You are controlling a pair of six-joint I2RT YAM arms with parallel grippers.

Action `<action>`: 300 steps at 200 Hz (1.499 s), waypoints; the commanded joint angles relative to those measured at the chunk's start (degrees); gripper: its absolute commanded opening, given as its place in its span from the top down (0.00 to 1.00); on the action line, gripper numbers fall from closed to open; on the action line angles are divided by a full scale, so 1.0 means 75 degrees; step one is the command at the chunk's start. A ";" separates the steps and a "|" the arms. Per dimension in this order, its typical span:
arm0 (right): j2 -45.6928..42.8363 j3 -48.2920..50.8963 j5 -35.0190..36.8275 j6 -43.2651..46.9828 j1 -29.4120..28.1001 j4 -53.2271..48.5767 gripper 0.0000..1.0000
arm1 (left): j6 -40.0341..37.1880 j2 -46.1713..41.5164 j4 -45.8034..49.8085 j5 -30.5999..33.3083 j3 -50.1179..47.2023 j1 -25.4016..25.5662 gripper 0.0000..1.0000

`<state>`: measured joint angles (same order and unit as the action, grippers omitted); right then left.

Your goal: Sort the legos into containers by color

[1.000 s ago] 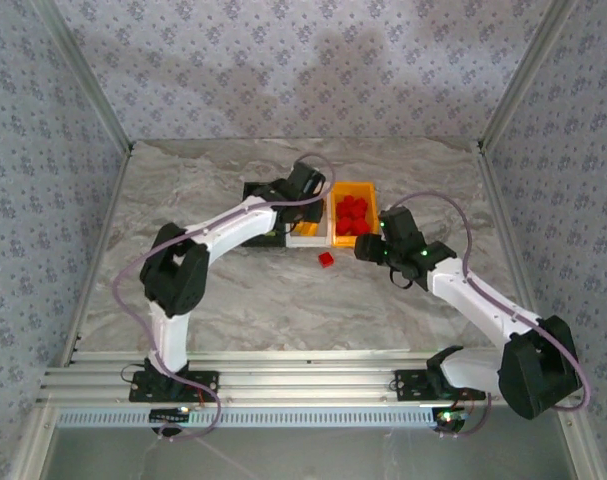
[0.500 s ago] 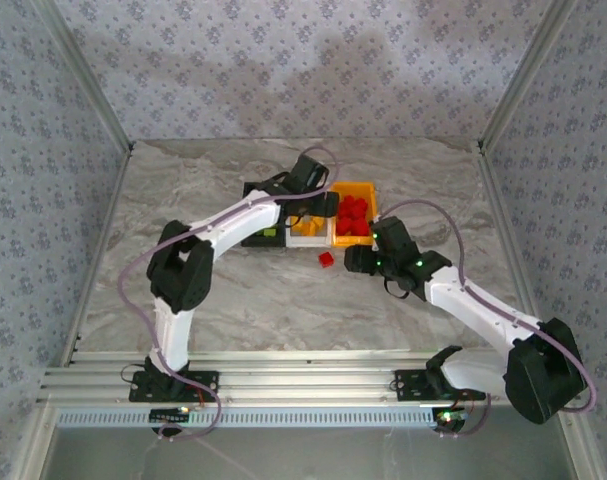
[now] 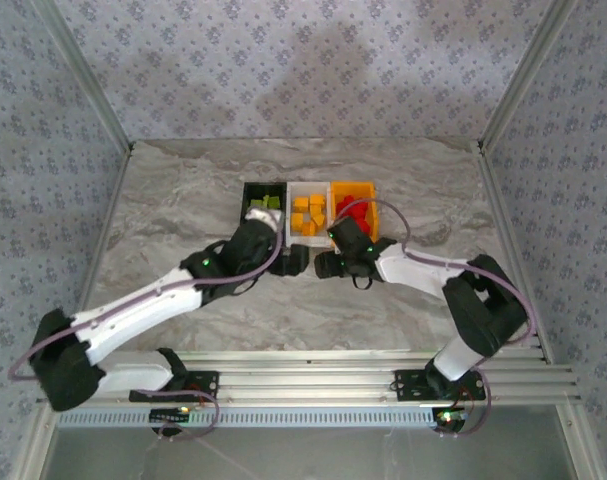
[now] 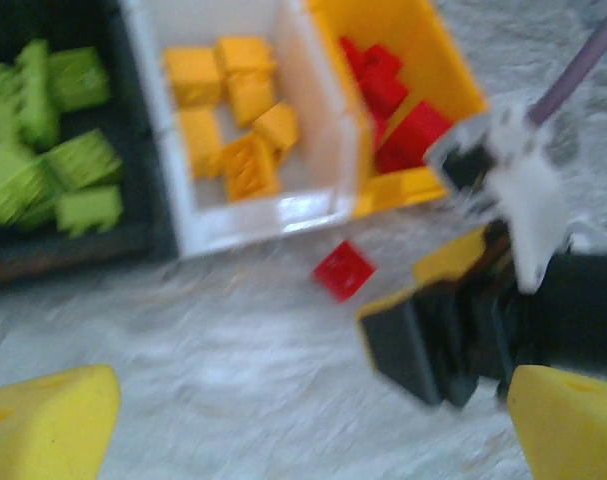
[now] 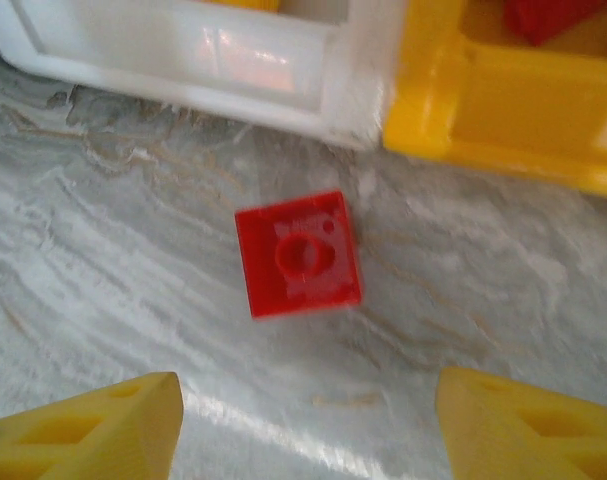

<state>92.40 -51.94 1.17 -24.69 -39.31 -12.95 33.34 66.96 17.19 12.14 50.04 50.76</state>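
Three containers stand in a row: a black bin (image 3: 246, 205) with green legos (image 4: 53, 140), a white bin (image 3: 289, 218) with orange-yellow legos (image 4: 233, 110), and an orange-yellow bin (image 3: 375, 212) with red legos (image 4: 395, 100). One loose red lego (image 5: 298, 253) lies upside down on the table just in front of the white and orange-yellow bins. My right gripper (image 5: 308, 420) hangs open right over it, the lego just ahead of its fingertips. My left gripper (image 4: 308, 430) is open and empty, high over the table beside the right gripper (image 4: 428, 345).
Both grippers (image 3: 296, 260) (image 3: 326, 266) sit close together in front of the bins. The white bin's front wall (image 5: 183, 50) and the orange-yellow bin's wall (image 5: 503, 100) lie just beyond the loose lego. Marble tabletop (image 3: 183, 200) stretches left and right.
My left gripper has opened and pulled back from over the white bin to the table in front. My right gripper has moved left, down onto the loose red lego.
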 commanded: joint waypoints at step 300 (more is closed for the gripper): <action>0.1329 -0.4740 0.0543 0.0398 0.2019 -0.1656 0.33 | 0.1487 -0.3339 0.1631 0.2067 -0.2170 0.0005 0.01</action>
<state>107.04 -85.21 4.73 -21.96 -24.12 -24.69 45.12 43.05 27.88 25.34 33.36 50.76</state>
